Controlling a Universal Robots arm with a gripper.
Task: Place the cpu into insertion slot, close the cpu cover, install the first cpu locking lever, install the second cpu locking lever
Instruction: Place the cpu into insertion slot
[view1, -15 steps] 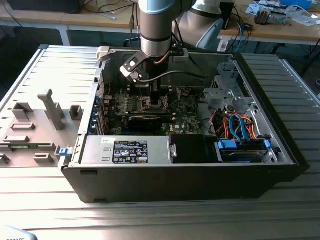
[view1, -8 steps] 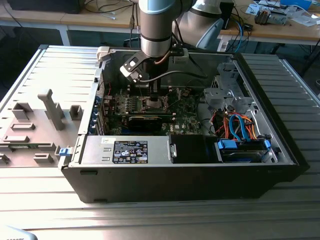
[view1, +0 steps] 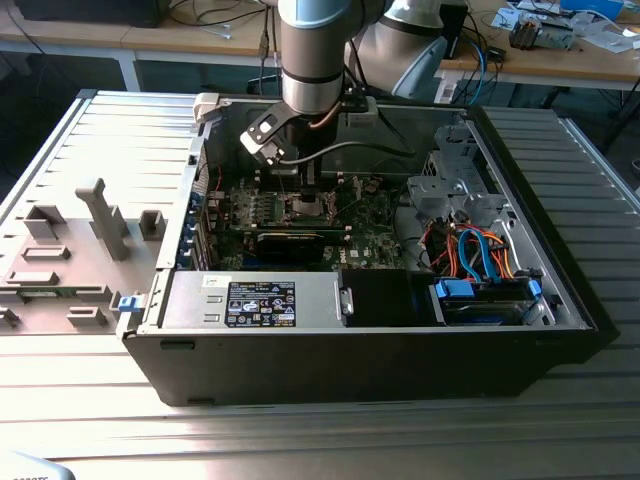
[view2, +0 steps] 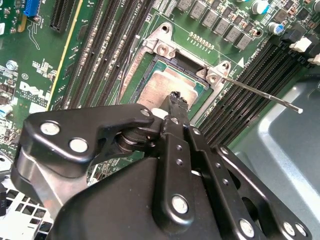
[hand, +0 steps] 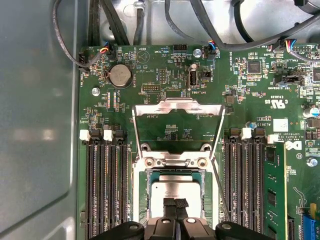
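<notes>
One step looks done: the cpu (hand: 171, 190) lies seated in the insertion slot (hand: 140, 200). The claw (hand: 175, 203), fingertips together, sits over its face. The cpu cover (hand: 176, 105) stands raised, not yet closed; closing it calls for claw clearance.

Robot arm (view1: 315, 50) and gripper (hand: 175, 204)
We log a silver-grey tubular body, black linkage plates (view2: 95, 135) fastened with bright round screws (view2: 180, 203), and one grey cable (view1: 345, 146).

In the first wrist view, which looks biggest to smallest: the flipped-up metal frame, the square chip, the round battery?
Largest: the cpu cover, the open frame.
Next: the cpu, partly hidden by the claw.
Smallest: the coin battery.
</notes>
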